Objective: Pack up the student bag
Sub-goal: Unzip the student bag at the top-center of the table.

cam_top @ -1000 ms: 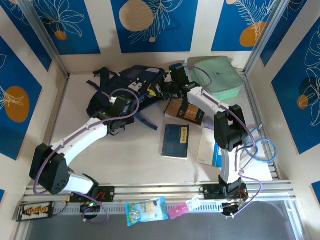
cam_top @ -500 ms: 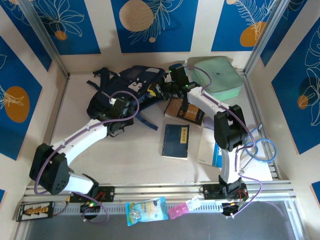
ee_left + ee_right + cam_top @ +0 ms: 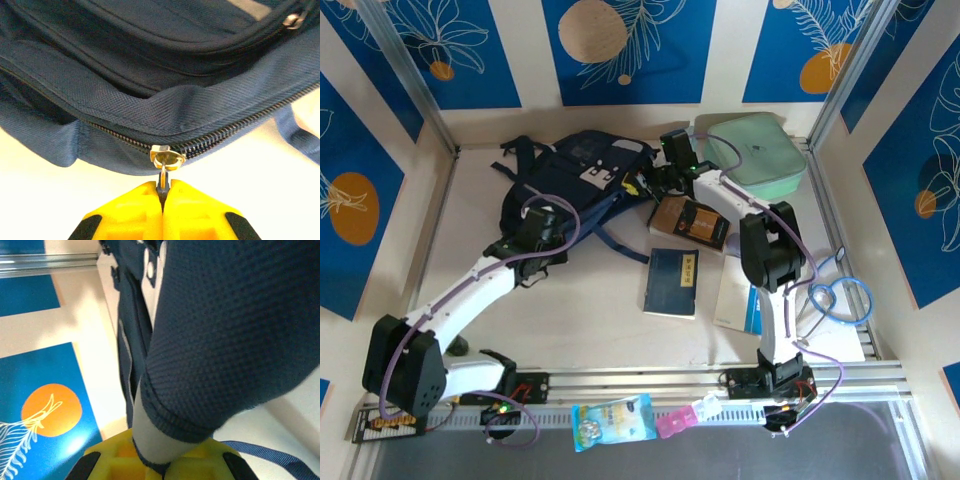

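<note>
Early stage: left claw (image 3: 163, 195) pinches the zip pull (image 3: 167, 160), right claw (image 3: 155, 460) clamps the bag's (image 3: 570, 175) padded fabric, books (image 3: 672, 282) lie unpacked at its 4 o'clock.

In the left wrist view the student bag (image 3: 150, 90) runs off the top, left and right edges. The lower end of its zip pull (image 3: 167, 160) vanishes between the pressed-together fingers of the left claw (image 3: 162, 192). In the right wrist view a blurred padded mesh fold of the bag blocks what lies behind it, its grey end buried in the right claw (image 3: 155, 462); from above, the right arm covers part of the brown book (image 3: 705, 225), whose print is too small to read.
</note>
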Tool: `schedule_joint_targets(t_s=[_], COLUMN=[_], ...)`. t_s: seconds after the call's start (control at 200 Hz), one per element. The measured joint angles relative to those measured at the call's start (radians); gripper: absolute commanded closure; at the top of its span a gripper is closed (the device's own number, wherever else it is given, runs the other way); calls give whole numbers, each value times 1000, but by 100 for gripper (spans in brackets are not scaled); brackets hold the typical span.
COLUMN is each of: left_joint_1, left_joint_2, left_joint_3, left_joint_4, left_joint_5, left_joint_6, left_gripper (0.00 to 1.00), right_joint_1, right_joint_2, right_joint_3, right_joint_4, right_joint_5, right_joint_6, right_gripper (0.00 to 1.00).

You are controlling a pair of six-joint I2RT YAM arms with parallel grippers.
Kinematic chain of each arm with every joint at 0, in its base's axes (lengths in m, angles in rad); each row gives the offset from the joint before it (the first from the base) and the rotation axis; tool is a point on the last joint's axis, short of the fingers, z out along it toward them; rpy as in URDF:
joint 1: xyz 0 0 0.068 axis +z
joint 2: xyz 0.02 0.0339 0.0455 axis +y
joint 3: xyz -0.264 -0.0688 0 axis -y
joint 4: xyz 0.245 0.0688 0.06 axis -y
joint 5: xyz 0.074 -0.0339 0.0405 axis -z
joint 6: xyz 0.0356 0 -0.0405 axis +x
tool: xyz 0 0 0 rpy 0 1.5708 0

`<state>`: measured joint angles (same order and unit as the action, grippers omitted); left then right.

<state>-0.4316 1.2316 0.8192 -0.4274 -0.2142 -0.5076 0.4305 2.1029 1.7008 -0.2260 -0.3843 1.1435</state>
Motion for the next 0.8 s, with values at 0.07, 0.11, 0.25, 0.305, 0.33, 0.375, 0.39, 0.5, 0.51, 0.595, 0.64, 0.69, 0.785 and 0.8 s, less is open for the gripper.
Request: schedule_joint_targets(t_s=[0.07,0.11,0.25,0.305,0.33,0.375,0.39,0.5,0.51,0.595,0.64,0.69,0.785,0.8], left_joint_1=[0,0,-2,-7,-8,-12,-14,-34,-35,-41,-41,-42,-43,-43], left_joint_2=[0,0,0,2,7,18,24,76,81,126,150,177,213,216], left_joint_3=[0,0,-1,-2,-2,-2,-2,4,6,27,50,78,126,130], left_joint_4=[0,0,4,13,18,29,32,55,56,65,64,65,64,64], left_joint_5=[44,71,163,197,211,234,242,314,320,363,380,396,426,429], left_joint_6=[21,33,62,65,65,66,65,64,64,61,61,60,53,51], left_gripper=[100,100,100,100,100,100,100,100,100,100,100,100,100,100], right_joint_1=[-3,-5,-6,-6,-6,-6,-6,-10,-11,-20,-26,-33,-40,-41], right_joint_2=[32,54,173,215,227,236,236,224,220,155,108,34,-100,-123], right_joint_3=[16,34,187,248,263,270,270,247,240,157,109,45,-49,-65], right_joint_4=[-3,-8,-39,-56,-61,-68,-73,-82,-83,-94,-105,-117,-139,-138], right_joint_5=[1,-2,-27,-22,-11,9,16,64,69,100,113,128,153,159], right_joint_6=[-26,-41,-109,-135,-150,-167,-171,-203,-201,-203,-200,-193,-180,-174], right_gripper=[100,100,97,89,81,71,67,52,51,46,44,43,40,40])
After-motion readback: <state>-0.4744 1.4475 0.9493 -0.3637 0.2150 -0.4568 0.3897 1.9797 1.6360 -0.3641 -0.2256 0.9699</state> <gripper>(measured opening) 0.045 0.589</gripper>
